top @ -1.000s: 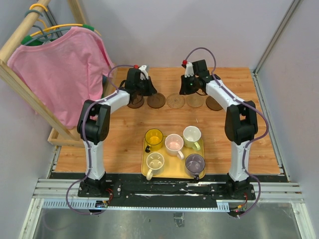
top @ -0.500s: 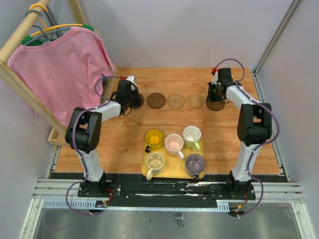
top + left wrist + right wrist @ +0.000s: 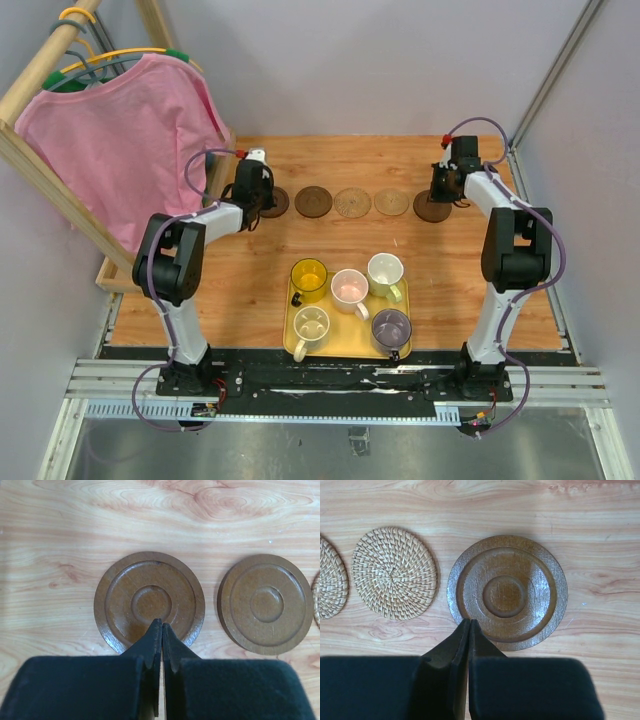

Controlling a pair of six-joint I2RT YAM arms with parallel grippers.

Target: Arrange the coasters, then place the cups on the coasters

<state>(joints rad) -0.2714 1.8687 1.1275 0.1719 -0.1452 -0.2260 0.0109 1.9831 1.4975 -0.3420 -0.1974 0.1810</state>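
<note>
The left fingers are pressed together with nothing between them. Their tips sit over the near rim of a dark brown round wooden coaster with turned rings; whether they touch it cannot be told. A second dark brown wooden coaster lies just beside that one without touching it.

The right fingers are likewise closed on nothing, with their tips over the near rim of a third dark brown ringed coaster. A tan woven round coaster lies just beside it, and another tan woven coaster is cut off by the frame edge.

From above, all five discs form one row on the wooden surface beyond the yellow rectangular tray, the tan pair in the middle. None of them touch.

On the tray, the far row holds a translucent yellow cup, a pinkish white cup and a pale green cup. The near row holds a cream cup and a purple-grey cup.
</note>
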